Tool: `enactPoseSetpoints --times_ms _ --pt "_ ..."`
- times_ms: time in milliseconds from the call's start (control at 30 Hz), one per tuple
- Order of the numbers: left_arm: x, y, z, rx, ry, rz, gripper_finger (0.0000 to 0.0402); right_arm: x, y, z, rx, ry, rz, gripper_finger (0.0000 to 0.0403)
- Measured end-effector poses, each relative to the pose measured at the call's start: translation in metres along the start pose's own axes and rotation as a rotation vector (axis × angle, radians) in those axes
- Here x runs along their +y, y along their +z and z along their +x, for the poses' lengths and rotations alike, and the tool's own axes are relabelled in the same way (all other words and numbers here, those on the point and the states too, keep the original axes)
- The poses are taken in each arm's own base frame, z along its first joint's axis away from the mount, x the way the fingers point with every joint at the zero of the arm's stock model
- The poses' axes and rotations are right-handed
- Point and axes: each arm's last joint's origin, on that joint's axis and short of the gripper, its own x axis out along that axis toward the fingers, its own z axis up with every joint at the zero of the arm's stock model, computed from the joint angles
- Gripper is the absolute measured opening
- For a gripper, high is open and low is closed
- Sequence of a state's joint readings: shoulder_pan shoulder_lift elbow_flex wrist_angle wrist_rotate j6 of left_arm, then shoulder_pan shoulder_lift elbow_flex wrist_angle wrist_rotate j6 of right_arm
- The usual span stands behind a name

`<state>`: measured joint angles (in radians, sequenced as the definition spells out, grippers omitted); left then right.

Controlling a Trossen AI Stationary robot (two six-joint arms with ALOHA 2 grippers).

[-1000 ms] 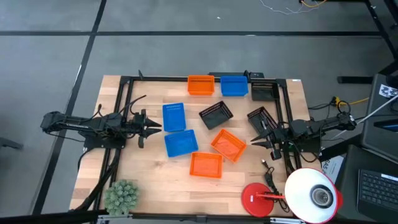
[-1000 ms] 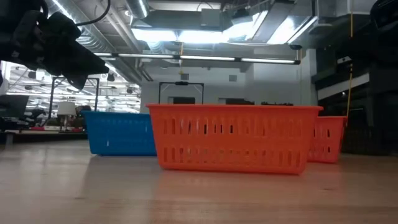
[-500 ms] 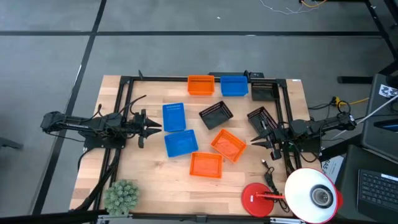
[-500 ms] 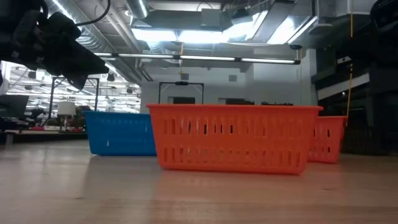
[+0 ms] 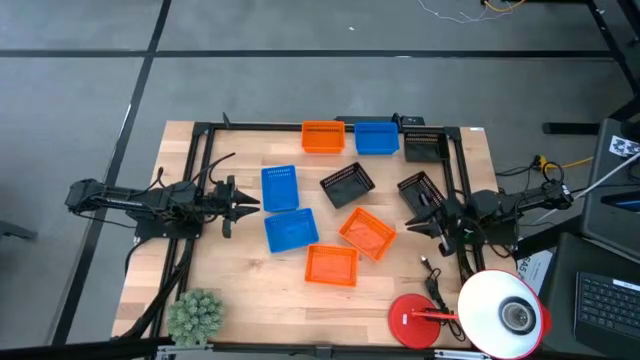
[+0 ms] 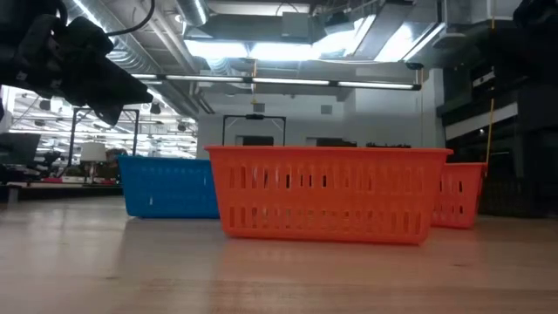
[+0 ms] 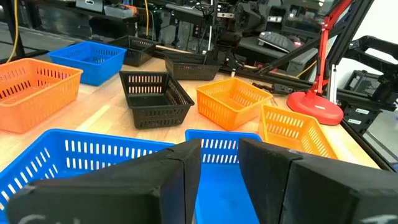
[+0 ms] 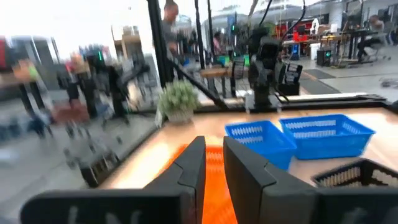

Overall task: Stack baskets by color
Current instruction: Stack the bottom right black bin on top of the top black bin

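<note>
Nine mesh baskets rest bottom down on the wooden table. Along the far edge stand an orange one (image 5: 322, 137), a blue one (image 5: 376, 137) and a black one (image 5: 424, 147). In the middle lie two blue baskets (image 5: 279, 188) (image 5: 291, 231), two black (image 5: 347, 184) (image 5: 420, 190) and two orange (image 5: 367, 232) (image 5: 331, 265). My left gripper (image 5: 255, 203) hangs open and level at the table's left, pointing at the blue baskets (image 7: 93, 162). My right gripper (image 5: 408, 226) hovers at the right, its fingers a narrow gap apart (image 8: 214, 168), nothing between them.
A red lamp base (image 5: 418, 320) with a white shade (image 5: 503, 312) stands at the near right corner. A green fuzzy plant (image 5: 195, 316) sits at the near left. A black frame (image 5: 200, 160) runs along the table's left, far and right sides.
My right gripper has rolled a little about its own pointing line and tipped slightly up, rising a little. The baskets have not moved.
</note>
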<state>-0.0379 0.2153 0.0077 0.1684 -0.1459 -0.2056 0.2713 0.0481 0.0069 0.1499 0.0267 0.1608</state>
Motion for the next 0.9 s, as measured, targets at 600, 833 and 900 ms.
enactPoseSetpoints --times_ms 600,833,900 --pt "-0.003 0.022 -0.003 -0.230 -0.031 -0.165 0.0098 0.002 0.025 -0.003 -0.249 -0.024 0.112 0.0059" --pt "0.000 0.028 -0.004 -0.318 0.102 -0.139 0.0098 -0.006 0.088 -0.023 -0.129 -0.714 -0.003 0.0059" --pt "0.001 0.027 -0.004 -0.317 0.145 -0.142 0.0098 -0.008 0.098 -0.034 -0.043 -0.952 0.071 0.0059"
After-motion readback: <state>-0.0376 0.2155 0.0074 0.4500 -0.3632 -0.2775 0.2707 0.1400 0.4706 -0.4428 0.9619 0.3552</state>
